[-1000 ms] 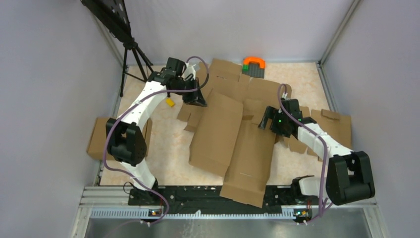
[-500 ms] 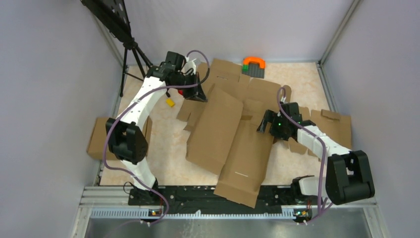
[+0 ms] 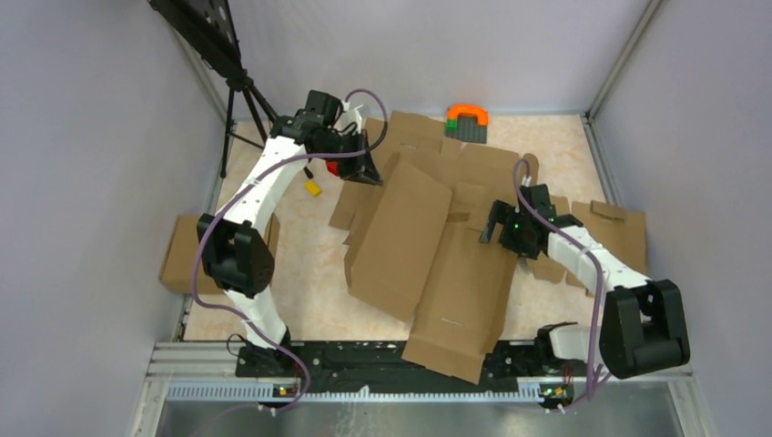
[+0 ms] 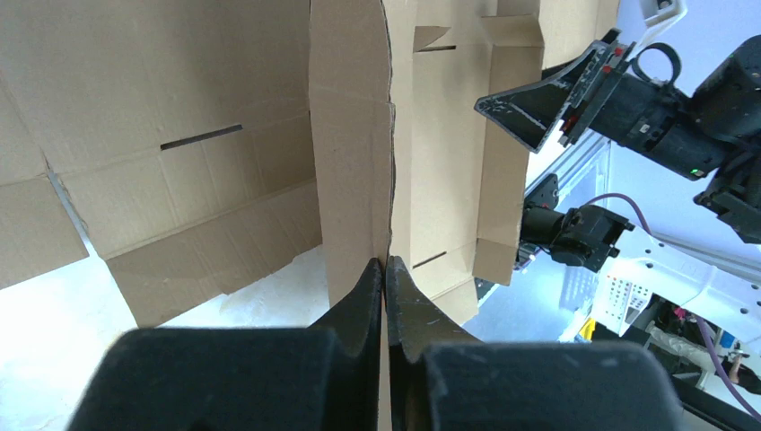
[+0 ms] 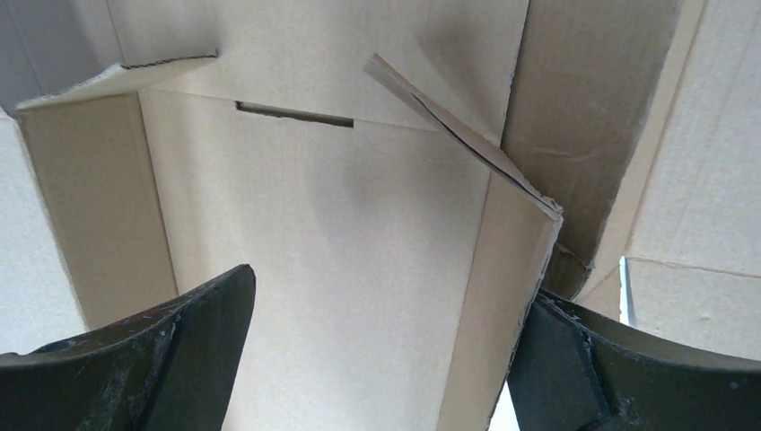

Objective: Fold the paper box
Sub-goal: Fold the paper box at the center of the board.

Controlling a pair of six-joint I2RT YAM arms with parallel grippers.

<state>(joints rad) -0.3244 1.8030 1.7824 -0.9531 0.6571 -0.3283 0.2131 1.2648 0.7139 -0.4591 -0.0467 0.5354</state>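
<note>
The paper box is a big brown die-cut sheet lying across the middle of the table, one long panel raised over the rest. My left gripper is shut on the far edge of that panel; in the left wrist view the jaws pinch the thin cardboard edge. My right gripper is open at the sheet's right side. In the right wrist view its fingers stand wide apart over a slotted panel, the right one against a folded flap edge.
An orange and grey block sits at the back. A small yellow piece lies left of the box. A plain cardboard slab lies at the left wall, loose cardboard pieces at the right. A tripod stands back left.
The left gripper has drawn the pinched panel slightly back and up. The whole sheet swung its near end left, then back right. The right gripper shifted a little and stayed open.
</note>
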